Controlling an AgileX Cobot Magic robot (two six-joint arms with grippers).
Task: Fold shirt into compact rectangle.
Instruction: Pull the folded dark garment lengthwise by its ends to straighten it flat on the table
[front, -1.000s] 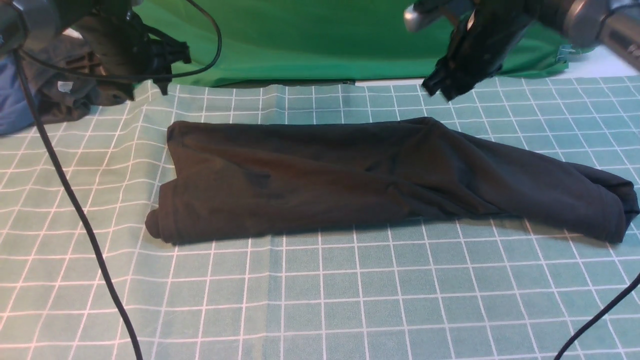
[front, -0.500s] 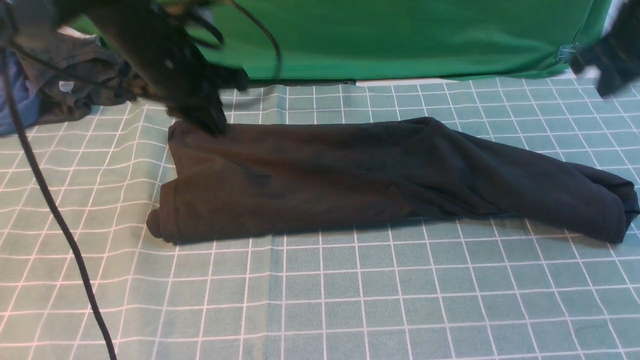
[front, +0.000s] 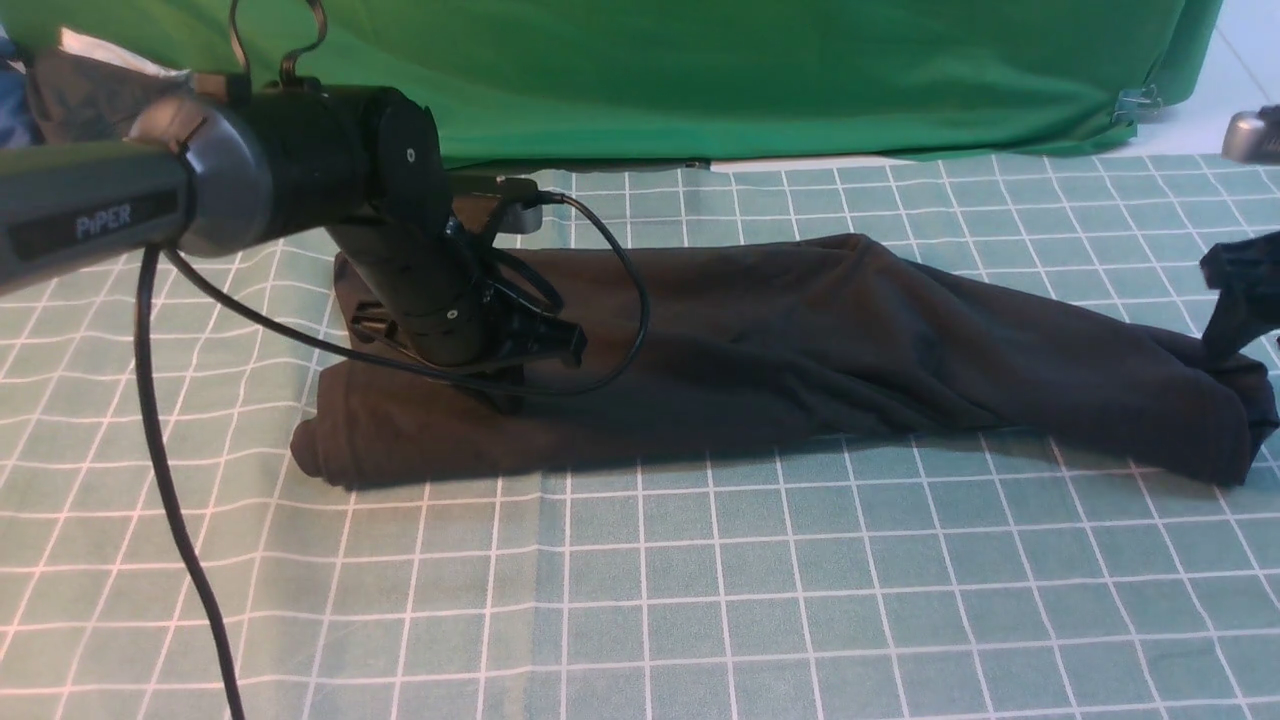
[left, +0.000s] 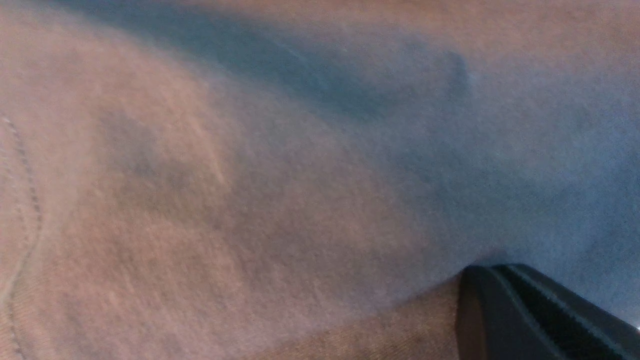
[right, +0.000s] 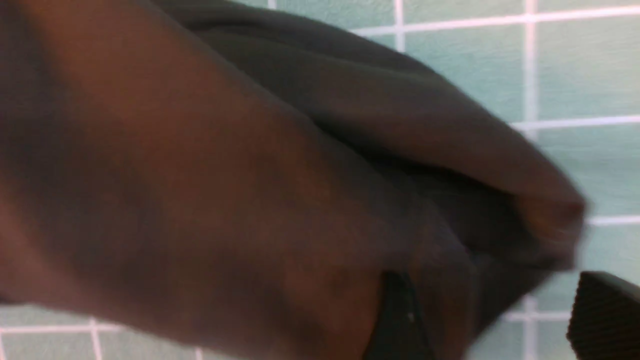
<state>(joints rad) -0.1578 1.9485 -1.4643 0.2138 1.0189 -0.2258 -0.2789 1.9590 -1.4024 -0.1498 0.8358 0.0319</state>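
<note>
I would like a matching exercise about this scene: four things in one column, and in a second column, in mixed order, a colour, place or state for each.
Things:
1. shirt
2. left gripper
3. right gripper
4. backdrop cloth

Descriptions:
A. green, at the far side
B. fingers apart at the shirt's right end
C. black, lying long across the checked tablecloth
D. shut, down on the shirt's left part

Pairs: 1-C, 2-D, 3-B, 4-A
</note>
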